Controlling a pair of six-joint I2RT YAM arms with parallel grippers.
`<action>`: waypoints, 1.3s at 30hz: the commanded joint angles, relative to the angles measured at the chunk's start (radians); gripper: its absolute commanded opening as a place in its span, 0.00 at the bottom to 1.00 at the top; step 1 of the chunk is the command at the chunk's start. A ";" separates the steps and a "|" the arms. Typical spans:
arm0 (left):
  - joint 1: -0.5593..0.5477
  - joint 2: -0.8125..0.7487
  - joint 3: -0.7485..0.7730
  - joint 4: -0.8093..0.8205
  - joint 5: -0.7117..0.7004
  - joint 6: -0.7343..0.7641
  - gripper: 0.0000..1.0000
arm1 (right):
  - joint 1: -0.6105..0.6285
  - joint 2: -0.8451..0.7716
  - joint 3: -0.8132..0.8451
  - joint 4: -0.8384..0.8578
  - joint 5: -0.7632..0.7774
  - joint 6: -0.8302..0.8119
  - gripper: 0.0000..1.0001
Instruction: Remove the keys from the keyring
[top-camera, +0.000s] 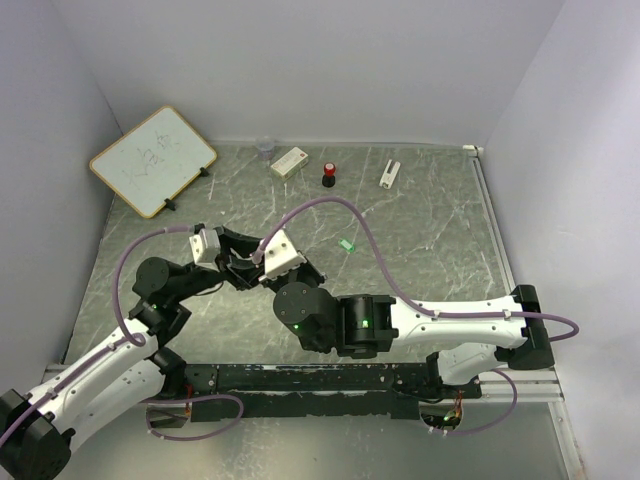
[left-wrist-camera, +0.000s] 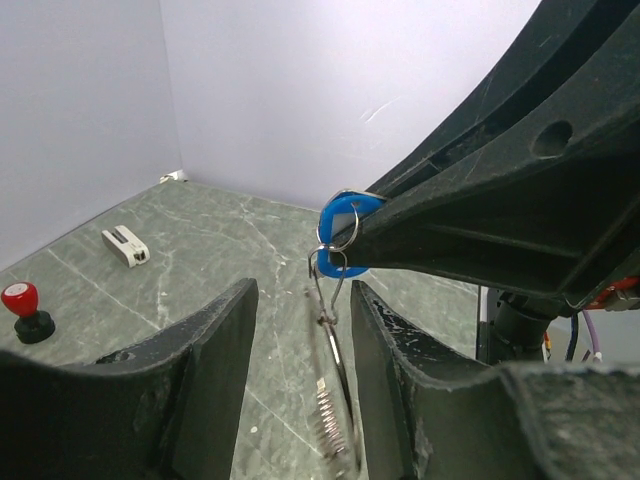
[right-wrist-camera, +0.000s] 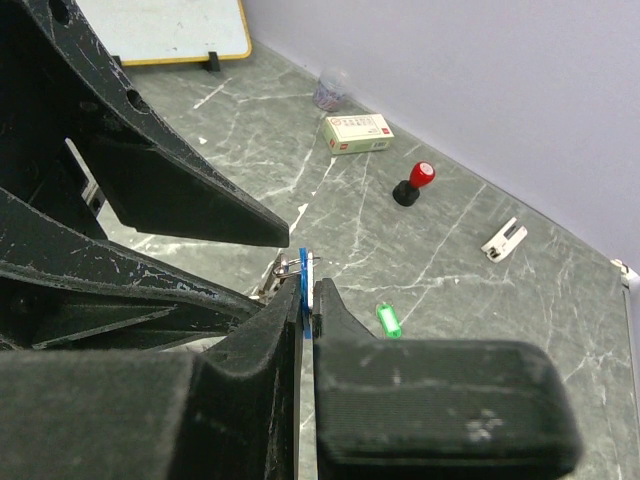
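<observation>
Where pale walls (top-camera: 300, 70) rise, marbled tabletop (top-camera: 440, 250) lies.

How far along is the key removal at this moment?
One key looks off: the green key lies loose on the table. In hand: the right tool pinches the blue key, with the keyring through it, between the open fingers of the left tool. Left: working the blue key free.

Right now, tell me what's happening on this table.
Both arms meet over the table. The right gripper is clamped on the blue key, which hangs on the keyring. The left gripper sits around the ring, with its fingers apart on either side of the wire. The green key lies loose on the table, already off the ring.
</observation>
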 joint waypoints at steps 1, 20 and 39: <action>0.002 -0.002 -0.012 0.047 0.016 -0.005 0.51 | 0.004 0.016 0.006 0.034 0.006 -0.006 0.00; 0.002 0.003 -0.032 0.076 0.006 -0.011 0.42 | 0.004 0.019 0.006 0.036 0.004 0.000 0.00; 0.002 0.015 -0.037 0.082 0.012 -0.009 0.39 | 0.004 0.009 -0.005 0.049 0.012 -0.005 0.00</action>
